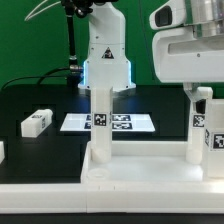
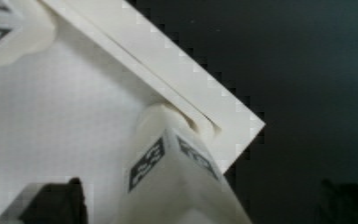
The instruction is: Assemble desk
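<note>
— Desk top (image 1: pixel 110 178): where did it lie?
— Flat across the near edge of the bench (image 1: pixel 165 115), with three legs upright on it. One leg (image 1: pixel 100 115) stood near the middle, and the other two (image 1: pixel 203 135) stood on the exterior view's right. A loose leg (image 1: pixel 36 122) lay on the bench, well apart, toward the exterior view's left.
— And the hand (image 2: pixel 197 205)?
— It was above one of the right-hand legs, and open. In the wrist view its dark fingers (image 2: pixel 51 203) stood apart with that leg between them, and neither seemed to touch it.
— How would the parts handle?
— I judged them stiff, light plastic, smooth enough to slip. The top looked too broad to pinch anywhere but its rim (image 2: pixel 167 75). A leg was best taken squarely across two flat faces, high up, so it would not twist in its socket.
</note>
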`<move>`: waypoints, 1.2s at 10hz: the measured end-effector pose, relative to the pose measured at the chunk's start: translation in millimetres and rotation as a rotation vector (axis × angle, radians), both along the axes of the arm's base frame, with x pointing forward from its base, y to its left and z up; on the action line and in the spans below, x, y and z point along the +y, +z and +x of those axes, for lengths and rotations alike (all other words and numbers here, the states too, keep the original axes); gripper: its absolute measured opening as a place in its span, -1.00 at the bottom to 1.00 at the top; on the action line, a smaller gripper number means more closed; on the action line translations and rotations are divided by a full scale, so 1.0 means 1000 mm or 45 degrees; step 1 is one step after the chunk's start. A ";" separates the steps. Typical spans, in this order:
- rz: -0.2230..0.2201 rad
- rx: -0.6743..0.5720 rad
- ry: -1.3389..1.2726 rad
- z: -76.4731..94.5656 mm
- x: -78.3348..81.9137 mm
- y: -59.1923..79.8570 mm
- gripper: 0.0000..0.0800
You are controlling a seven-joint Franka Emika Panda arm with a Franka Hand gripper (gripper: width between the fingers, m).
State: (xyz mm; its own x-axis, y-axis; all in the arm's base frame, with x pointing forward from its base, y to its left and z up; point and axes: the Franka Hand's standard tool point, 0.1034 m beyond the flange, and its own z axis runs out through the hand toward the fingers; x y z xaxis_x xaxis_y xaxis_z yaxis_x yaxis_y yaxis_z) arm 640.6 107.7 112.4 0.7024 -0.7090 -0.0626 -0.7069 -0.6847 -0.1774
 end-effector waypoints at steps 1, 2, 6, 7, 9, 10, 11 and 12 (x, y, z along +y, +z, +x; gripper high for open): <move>-0.026 -0.015 0.116 0.000 -0.001 0.000 0.62; -0.117 -0.041 0.401 0.000 -0.001 -0.001 0.62; -0.217 -0.162 0.866 0.014 -0.007 0.005 0.62; -0.216 -0.159 0.843 0.014 -0.007 0.005 0.34; -0.201 -0.141 0.693 0.014 -0.008 0.004 0.00; -0.192 -0.127 0.583 0.014 -0.009 0.004 -0.28; -0.185 -0.117 0.503 0.014 -0.010 0.004 -0.28; -0.171 -0.093 0.358 0.012 -0.011 0.004 -0.28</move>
